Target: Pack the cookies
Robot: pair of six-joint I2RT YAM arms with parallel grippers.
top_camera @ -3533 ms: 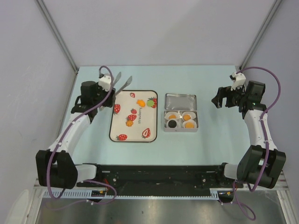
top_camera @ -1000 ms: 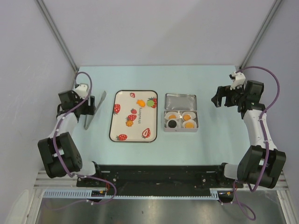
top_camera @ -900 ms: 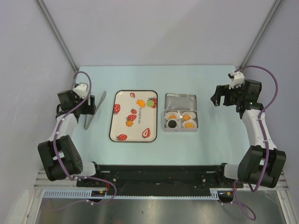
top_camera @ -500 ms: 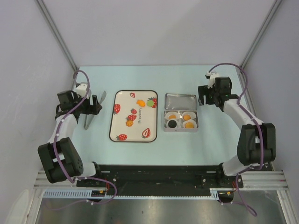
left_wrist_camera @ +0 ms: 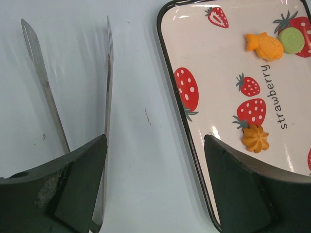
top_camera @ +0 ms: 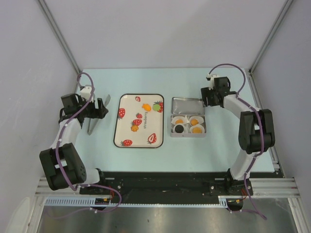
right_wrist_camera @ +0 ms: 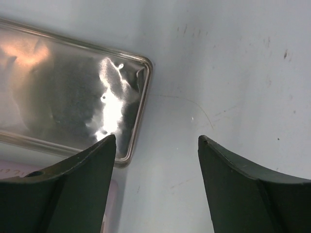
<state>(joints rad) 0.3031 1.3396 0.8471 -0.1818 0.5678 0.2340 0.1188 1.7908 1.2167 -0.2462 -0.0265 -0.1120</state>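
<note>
Three orange cookies (top_camera: 195, 121) and one black cookie (top_camera: 179, 128) sit in white paper cups inside the open metal tin (top_camera: 206, 127). Its shiny lid (top_camera: 187, 105) lies flat behind it and also shows in the right wrist view (right_wrist_camera: 63, 87). My right gripper (top_camera: 205, 98) is open and empty, low over the table at the lid's back right corner (right_wrist_camera: 156, 141). My left gripper (top_camera: 100, 109) is open and empty, left of the strawberry tray (top_camera: 127, 132), with the table between its fingers (left_wrist_camera: 154, 145).
Metal tongs (top_camera: 91, 127) lie on the table left of the tray, under my left gripper (left_wrist_camera: 109, 92). On the tray (left_wrist_camera: 204, 63) are an orange fish piece (left_wrist_camera: 264, 46), a green disc (left_wrist_camera: 291, 40) and an orange rosette (left_wrist_camera: 255, 138).
The left gripper has let go of the tongs, which now lie left of the tray. The right arm has swung left, from the table's right side to the tin lid's corner.
</note>
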